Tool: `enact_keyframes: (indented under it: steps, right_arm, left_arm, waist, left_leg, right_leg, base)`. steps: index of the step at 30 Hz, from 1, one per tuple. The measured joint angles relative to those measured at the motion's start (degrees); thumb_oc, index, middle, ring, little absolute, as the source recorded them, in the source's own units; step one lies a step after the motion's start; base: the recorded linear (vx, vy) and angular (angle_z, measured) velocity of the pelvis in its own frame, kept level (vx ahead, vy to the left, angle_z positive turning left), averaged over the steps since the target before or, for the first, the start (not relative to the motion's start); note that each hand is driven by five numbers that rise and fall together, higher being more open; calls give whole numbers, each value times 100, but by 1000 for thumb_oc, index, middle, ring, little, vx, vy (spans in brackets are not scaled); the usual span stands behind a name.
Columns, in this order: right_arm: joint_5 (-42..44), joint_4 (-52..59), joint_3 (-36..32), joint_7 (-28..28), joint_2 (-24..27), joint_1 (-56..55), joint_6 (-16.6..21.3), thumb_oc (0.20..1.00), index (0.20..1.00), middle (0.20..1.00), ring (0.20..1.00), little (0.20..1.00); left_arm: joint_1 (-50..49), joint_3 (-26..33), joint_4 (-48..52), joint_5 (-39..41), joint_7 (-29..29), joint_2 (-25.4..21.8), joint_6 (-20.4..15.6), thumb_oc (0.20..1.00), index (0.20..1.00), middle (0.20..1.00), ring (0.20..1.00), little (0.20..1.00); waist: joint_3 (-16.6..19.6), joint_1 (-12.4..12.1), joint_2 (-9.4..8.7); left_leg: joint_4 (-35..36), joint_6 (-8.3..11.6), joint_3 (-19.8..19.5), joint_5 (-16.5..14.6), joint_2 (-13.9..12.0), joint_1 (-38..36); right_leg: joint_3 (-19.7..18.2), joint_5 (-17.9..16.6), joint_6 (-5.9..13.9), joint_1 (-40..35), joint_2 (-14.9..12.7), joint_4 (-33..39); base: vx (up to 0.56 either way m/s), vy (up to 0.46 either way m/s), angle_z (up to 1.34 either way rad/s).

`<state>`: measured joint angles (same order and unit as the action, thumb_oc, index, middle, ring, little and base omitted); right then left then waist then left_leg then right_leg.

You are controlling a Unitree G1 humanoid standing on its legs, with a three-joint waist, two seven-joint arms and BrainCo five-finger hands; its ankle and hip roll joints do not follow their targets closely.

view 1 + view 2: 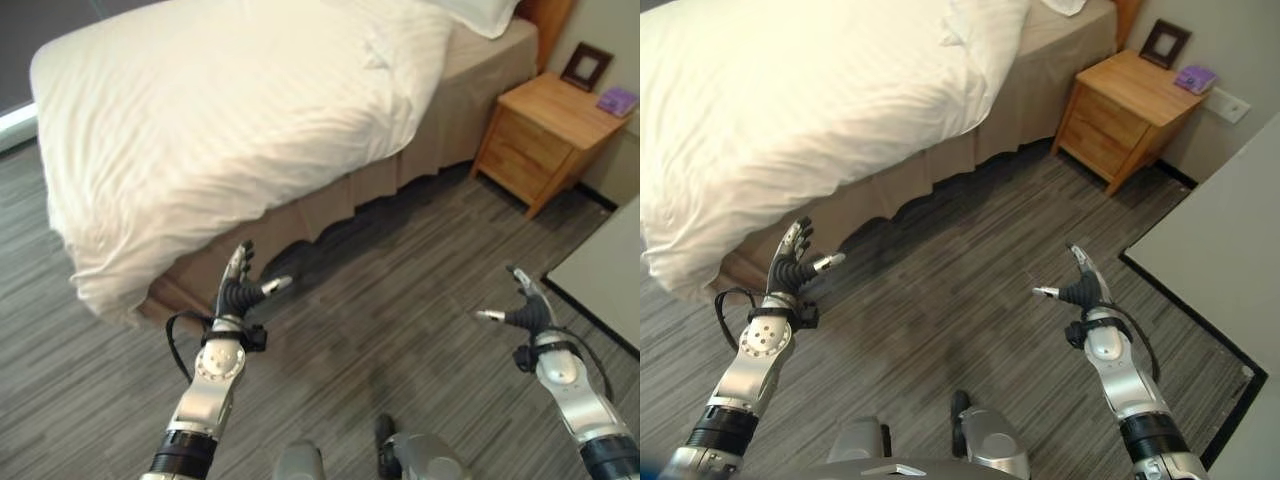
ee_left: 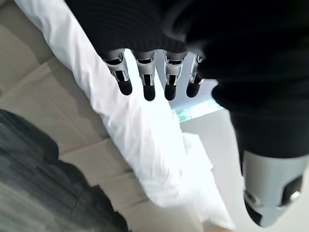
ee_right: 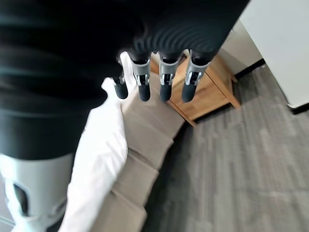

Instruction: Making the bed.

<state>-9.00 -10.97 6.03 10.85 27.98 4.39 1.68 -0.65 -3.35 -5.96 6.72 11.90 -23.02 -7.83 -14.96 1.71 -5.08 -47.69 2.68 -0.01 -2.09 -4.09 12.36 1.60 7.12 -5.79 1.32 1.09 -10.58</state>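
A bed with a white duvet (image 1: 230, 110) stands ahead and to my left; the duvet hangs over the near side and foot, above a beige bed skirt (image 1: 330, 205). A white pillow (image 1: 480, 15) lies at the head. My left hand (image 1: 238, 285) hovers open over the floor just in front of the duvet's hanging corner, fingers straight, touching nothing. My right hand (image 1: 525, 308) floats open over the carpet to the right, well away from the bed. In the left wrist view the fingers (image 2: 145, 77) point at the duvet's edge (image 2: 140, 135).
A wooden nightstand (image 1: 545, 135) stands by the head of the bed, with a dark picture frame (image 1: 586, 66) and a purple object (image 1: 617, 100) on top. A pale flat surface with a dark border (image 1: 605, 270) lies at the right. Grey striped carpet (image 1: 400, 290) spreads between.
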Motion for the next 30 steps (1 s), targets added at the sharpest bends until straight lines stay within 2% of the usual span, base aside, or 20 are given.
enact_keyframes:
  steps: [3, 4, 6, 9, 10, 11, 12, 13, 14, 15, 16, 18, 19, 22, 24, 25, 26, 28, 29, 30]
  right_arm:
    - [-4, 63, 137, -21, 13, 185, 11, 1000, 1000, 1000, 1000, 1000]
    - [-4, 61, 338, -13, 153, 179, 14, 1000, 1000, 1000, 1000, 1000]
    - [-12, -168, 611, -83, 411, 270, 28, 1000, 1000, 1000, 1000, 1000]
    - [-10, -321, 572, -146, 481, 205, -5, 1000, 1000, 1000, 1000, 1000]
    - [-48, -304, 546, -169, 425, 184, 12, 1000, 1000, 1000, 1000, 1000]
    - [-156, -391, 522, -206, 335, 159, 13, 1000, 1000, 1000, 1000, 1000]
    - [-226, -307, 520, -239, 330, -59, -3, 1000, 1000, 1000, 1000, 1000]
    - [-233, -162, 541, -269, 231, -375, -2, 1000, 1000, 1000, 1000, 1000]
    - [-237, -133, 568, -280, 204, -372, -2, 1000, 1000, 1000, 1000, 1000]
    - [-239, -98, 606, -279, 168, -225, 5, 1000, 1000, 1000, 1000, 1000]
    - [-240, -67, 562, -276, 173, -167, -6, 1000, 1000, 1000, 1000, 1000]
    - [-236, 34, 551, -268, 173, -3, -46, 1000, 1000, 1000, 1000, 1000]
    - [-230, 156, 548, -255, 189, 222, -7, 1000, 1000, 1000, 1000, 1000]
    - [-222, 191, 580, -258, 246, 345, 24, 1000, 1000, 1000, 1000, 1000]
    - [-154, 238, 563, -254, 292, 409, 20, 1000, 1000, 1000, 1000, 1000]
    - [-108, 236, 569, -259, 265, 411, 22, 1000, 1000, 1000, 1000, 1000]
    - [-88, 233, 571, -259, 244, 410, 29, 1000, 1000, 1000, 1000, 1000]
    - [29, 196, 544, -261, 270, 514, 33, 1000, 1000, 1000, 1000, 1000]
    - [36, 119, 535, -263, 278, 629, 34, 1000, 1000, 1000, 1000, 1000]
    - [37, -35, 538, -269, 277, 801, 20, 1000, 1000, 1000, 1000, 1000]
  left_arm:
    - [-372, 38, 151, -2, -111, 54, 31, 1000, 1000, 1000, 1000, 1000]
    - [-372, 16, 54, -8, -150, 7, 64, 1000, 1000, 1000, 1000, 1000]
    - [-389, 426, -302, -7, -169, 225, 63, 1000, 1000, 1000, 1000, 1000]
    - [-505, 493, -349, -10, -170, 136, 140, 1000, 1000, 1000, 1000, 1000]
    - [-703, 621, -111, -32, -172, 66, 173, 1000, 1000, 1000, 1000, 1000]
    - [-873, 825, 13, -31, -169, 279, 171, 1000, 1000, 1000, 1000, 1000]
    - [-1073, 830, 100, -27, -116, 408, 173, 1000, 1000, 1000, 1000, 1000]
    - [-1038, 645, 54, -30, -126, 133, 219, 1000, 1000, 1000, 1000, 1000]
    - [-978, 613, 51, -29, -108, 38, 217, 1000, 1000, 1000, 1000, 1000]
    - [-582, 543, -197, -30, -86, -57, 232, 1000, 1000, 1000, 1000, 1000]
    - [-247, 425, -399, -31, -79, -95, 257, 1000, 1000, 1000, 1000, 1000]
    - [316, 405, -483, -30, -80, -72, 285, 1000, 1000, 1000, 1000, 1000]
    - [765, 408, -502, -23, -11, -76, 264, 1000, 1000, 1000, 1000, 1000]
    - [1047, 433, -495, -12, 39, -87, 116, 1000, 1000, 1000, 1000, 1000]
    - [1025, 617, -476, -7, 66, -120, 78, 1000, 1000, 1000, 1000, 1000]
    - [956, 653, -460, -2, 90, -229, 72, 1000, 1000, 1000, 1000, 1000]
    - [854, 707, -409, 8, 109, -271, 71, 1000, 1000, 1000, 1000, 1000]
    - [824, 857, -290, 171, 177, -295, 5, 1000, 1000, 1000, 1000, 1000]
    - [823, 910, -303, 208, 208, -276, -36, 1000, 1000, 1000, 1000, 1000]
    - [839, 935, -303, 220, 277, -171, -35, 1000, 1000, 1000, 1000, 1000]
  waist:
    - [-37, -253, -109]
    - [48, -278, 114]
    - [157, -383, 499]
    - [213, -588, 455]
    - [248, -575, 196]
    - [274, -608, 228]
    - [463, -747, 352]
    - [652, -694, 143]
    - [669, -741, 61]
    - [613, -669, -2]
    - [548, -556, 78]
    - [411, -347, 318]
    - [271, -250, 564]
    - [203, 26, 656]
    - [180, 142, 672]
    - [211, 108, 478]
    - [227, 134, 435]
    - [280, 102, 282]
    - [237, 62, 336]
    - [131, 20, 523]
  left_leg:
    - [1650, -7, 600, -204, 419, 174]
    - [3014, -176, 1087, -47, 485, 351]
    - [5394, -260, 1370, -61, 686, 596]
    - [5350, -329, 1851, -218, 710, 1138]
    - [4712, -613, 1672, -46, 932, 1261]
    - [4095, -764, 1451, 61, 895, 1079]
    - [4242, -964, 1211, -74, 756, 594]
    - [4612, -1380, 1202, 855, 860, 206]
    - [4644, -1324, 1194, 884, 889, 29]
    - [4607, -1127, 1309, 589, 952, -301]
    - [4690, -1105, 1188, 531, 973, -537]
    - [5057, -1097, 825, 422, 843, -1189]
    - [5291, -1038, 791, 279, 611, -1706]
    - [5286, -938, 422, 232, 481, -2141]
    - [5253, -511, 58, -39, 332, -2390]
    - [5233, -313, 227, -163, 393, -2637]
    - [5204, -114, 156, -289, 353, -2722]
    - [5138, 119, -79, -592, 269, -2788]
    - [5089, 312, -36, -745, 109, -2850]
    - [4927, 415, 14, -807, -146, -2838]
  right_leg:
    - [-408, -239, 246, -577, -27, 710]
    - [-299, -113, 376, -1079, 174, 1200]
    - [-122, 301, 241, -1492, 507, 1216]
    - [-285, 824, 343, -1980, 490, 1240]
    - [-560, 1007, 487, -2230, 299, 950]
    - [-779, 1145, 630, -2089, 313, 150]
    - [-931, 1122, 858, -2008, 445, -436]
    - [-722, 1106, 1079, -1924, 298, -1171]
    - [-561, 1165, 1154, -1747, 68, -1598]
    - [-270, 688, 1655, -1053, -343, -3181]
    - [-91, 604, 1534, -717, -502, -3913]
    - [196, 730, 1360, -83, -693, -4217]
    - [698, 992, 987, 637, -880, -4032]
    - [897, 850, 982, 1451, -926, -2414]
    - [802, 147, 1080, 1645, -737, -140]
    - [719, -546, 1046, 1604, -838, 810]
    - [596, -804, 1059, 1509, -835, 1329]
    - [157, -719, 1164, 1552, -938, 1641]
    - [131, -1197, 1302, 1547, -858, 1512]
    - [-37, -1363, 1207, 1543, -556, 1202]
  base:
    - [564, 34, -60]
    - [903, 62, -10]
    - [906, 27, -5]
    - [781, 74, -32]
    - [1016, 128, -53]
    - [457, 42, -85]
    - [705, 96, -78]
    - [725, 95, -78]
    - [900, 121, -70]
    - [630, 62, -54]
    - [582, 64, -6]
    - [562, 22, 13]
    - [523, -67, 7]
    - [503, -205, 52]
    - [523, -322, 85]
    - [446, -286, 89]
    - [422, -311, 103]
    - [273, -238, 108]
    - [269, -288, 101]
    - [241, -311, 94]
